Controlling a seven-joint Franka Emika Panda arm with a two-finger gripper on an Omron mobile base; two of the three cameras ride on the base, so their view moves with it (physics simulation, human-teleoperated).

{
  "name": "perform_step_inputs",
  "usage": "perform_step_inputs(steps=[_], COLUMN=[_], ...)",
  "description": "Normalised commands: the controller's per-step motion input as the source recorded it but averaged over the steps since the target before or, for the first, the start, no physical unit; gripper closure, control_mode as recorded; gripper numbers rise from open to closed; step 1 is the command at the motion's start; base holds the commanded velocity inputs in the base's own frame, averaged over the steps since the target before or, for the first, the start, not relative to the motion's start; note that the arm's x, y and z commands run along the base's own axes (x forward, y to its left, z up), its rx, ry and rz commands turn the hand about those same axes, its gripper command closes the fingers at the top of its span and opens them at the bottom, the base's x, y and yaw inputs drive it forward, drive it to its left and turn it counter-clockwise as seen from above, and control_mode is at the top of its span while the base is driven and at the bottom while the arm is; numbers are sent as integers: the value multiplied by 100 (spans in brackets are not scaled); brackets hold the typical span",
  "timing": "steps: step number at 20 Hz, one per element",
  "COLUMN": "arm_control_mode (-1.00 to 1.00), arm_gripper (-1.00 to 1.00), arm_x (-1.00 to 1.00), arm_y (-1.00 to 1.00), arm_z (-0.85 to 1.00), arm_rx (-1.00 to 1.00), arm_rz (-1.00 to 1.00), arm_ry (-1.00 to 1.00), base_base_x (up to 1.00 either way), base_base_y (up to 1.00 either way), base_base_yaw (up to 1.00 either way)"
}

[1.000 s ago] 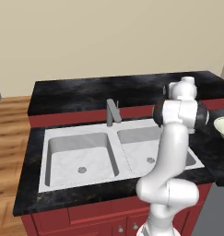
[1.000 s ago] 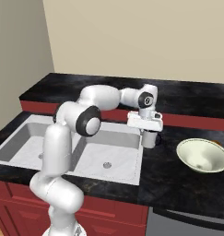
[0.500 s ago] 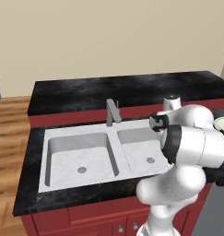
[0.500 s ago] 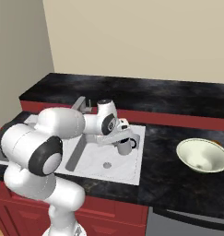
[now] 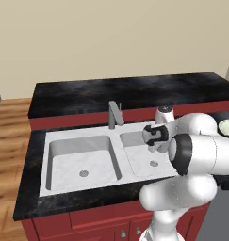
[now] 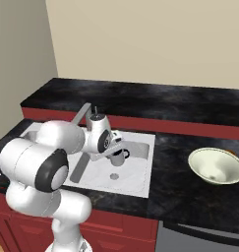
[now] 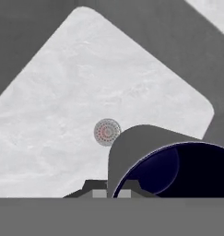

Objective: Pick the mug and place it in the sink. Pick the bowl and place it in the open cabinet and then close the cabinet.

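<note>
Now the gripper [image 6: 116,151] hung over the right basin of the sink [image 6: 140,170], its fingers [image 7: 100,190] clenched on the wall of the mug [image 6: 119,157]. From the right base camera, the mug was a small grey cup held clear of the basin floor, just above and slightly toward 1 o'clock of the round drain [image 6: 114,176]. From the hand camera, the mug [image 7: 145,152] filled the 4 o'clock quarter, its dark navy inside facing the lens and holding nothing that could be seen; the drain [image 7: 107,132] lay just past its grey wall at about 10 o'clock of it, on the pale marble floor of the basin. From the left base camera, the gripper [image 5: 156,141] showed plainly to the left of the robot's own white arm, with part of the grey mug below it; the sink [image 5: 54,136] showed both basins, the left one bare but for its own drain [image 5: 83,173], and the grey faucet [image 5: 115,114] stood at the 12 o'clock rim between them. On the black counter [image 6: 180,192], well apart from the sink toward 3 o'clock, sat the bowl [image 6: 215,166], upright, cream-white inside with a thin dark rim, and with nothing visible in it. From the left camera only a sliver of the bowl [image 5: 227,127] showed, at the 3 o'clock edge.
</note>
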Motion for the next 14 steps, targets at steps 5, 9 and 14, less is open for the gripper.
perform_step_inputs(steps=[5, 9, 14], arm_control_mode=[-100, -100, -100], arm_gripper=[100, 100, 100], arm_x=[67, 54, 30], arm_y=[-28, -17, -1], arm_z=[-46, -56, -57], arm_rx=[2, 0, 1], arm_rz=[0, 0, 0], arm_ry=[0, 2, 5], base_base_x=[0, 0, 0], base_base_y=[0, 0, 0], base_base_yaw=[0, 0, 0])
